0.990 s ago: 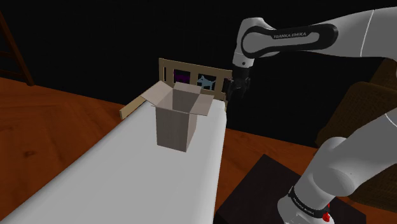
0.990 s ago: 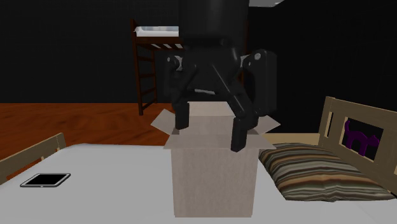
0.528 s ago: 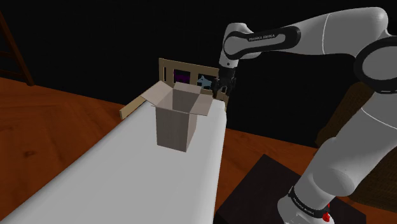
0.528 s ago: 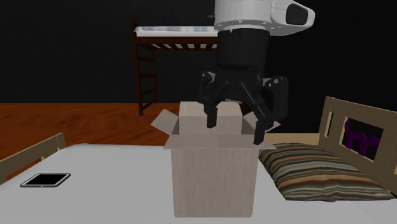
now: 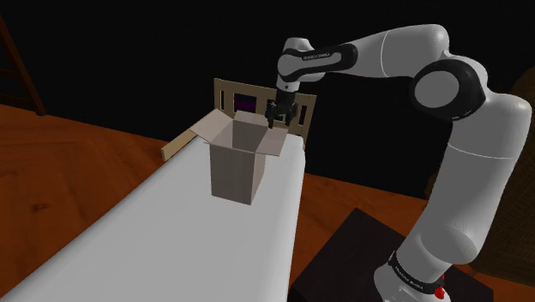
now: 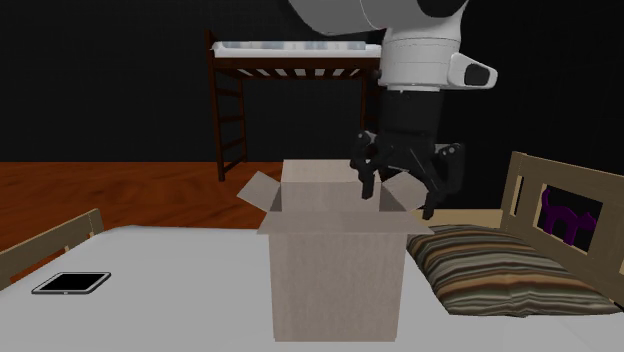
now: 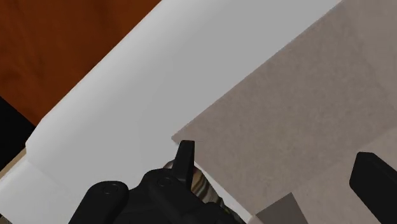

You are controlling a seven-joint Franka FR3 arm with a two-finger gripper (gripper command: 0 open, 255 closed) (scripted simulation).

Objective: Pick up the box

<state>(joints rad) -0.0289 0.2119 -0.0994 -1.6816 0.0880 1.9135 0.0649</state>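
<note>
Base of the box [image 6: 335, 270] is cut off by the second exterior view's lower edge; its right flap is partly covered by the gripper [image 6: 398, 203]. Near end of the pillow [image 6: 500, 265] is in plain view to the right of the box. The headboard [image 6: 520, 195] is cropped at that view's right edge. In the wrist view, one finger [image 7: 375, 188] is clipped by the frame. Contact between fingers and flap cannot be determined.

The white arm [image 5: 480, 172] rises from the shoulder view's lower right, bends at a dark elbow [image 5: 446, 90] and stretches nearly level toward that view's left. The wrist [image 6: 422, 50] turns straight down. Below it hangs the black gripper [image 6: 398, 203], its two fingers [image 7: 185, 157] spread apart and clasping nothing.
</note>
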